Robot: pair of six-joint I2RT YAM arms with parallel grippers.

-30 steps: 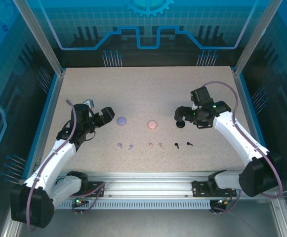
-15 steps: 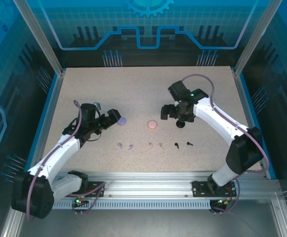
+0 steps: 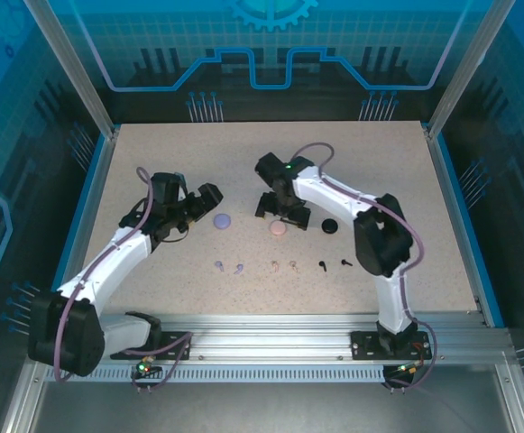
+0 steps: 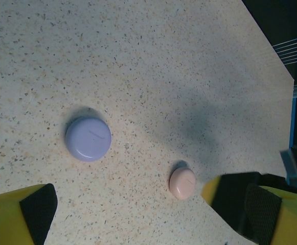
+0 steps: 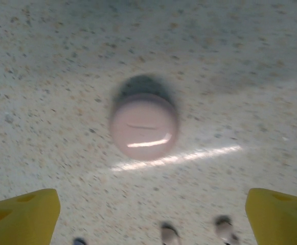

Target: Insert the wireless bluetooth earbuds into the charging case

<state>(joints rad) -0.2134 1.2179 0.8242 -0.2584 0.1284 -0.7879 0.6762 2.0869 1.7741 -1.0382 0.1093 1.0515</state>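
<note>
bench [image 3: 241, 159]: speckled, stone-like top, matt and finely grainy
pink case [image 5: 144, 126]: smooth plastic, glossy, catching a bright streak of light
lilac case [image 4: 88, 139]: smooth plastic with a softer satin sheen
fingers [image 4: 15, 206]: matt yellow plastic; the dark pads are perhaps rubber
arms [image 3: 108, 266]: white shells of glossy plastic
rails [image 3: 271, 334]: bare brushed metal

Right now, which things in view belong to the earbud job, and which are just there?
Job: lilac case, pink case, black case; lilac earbuds, pink earbuds, black earbuds, in a row nearer the arm bases.
Not the job: speckled table, aluminium rail, blue enclosure wall.
</note>
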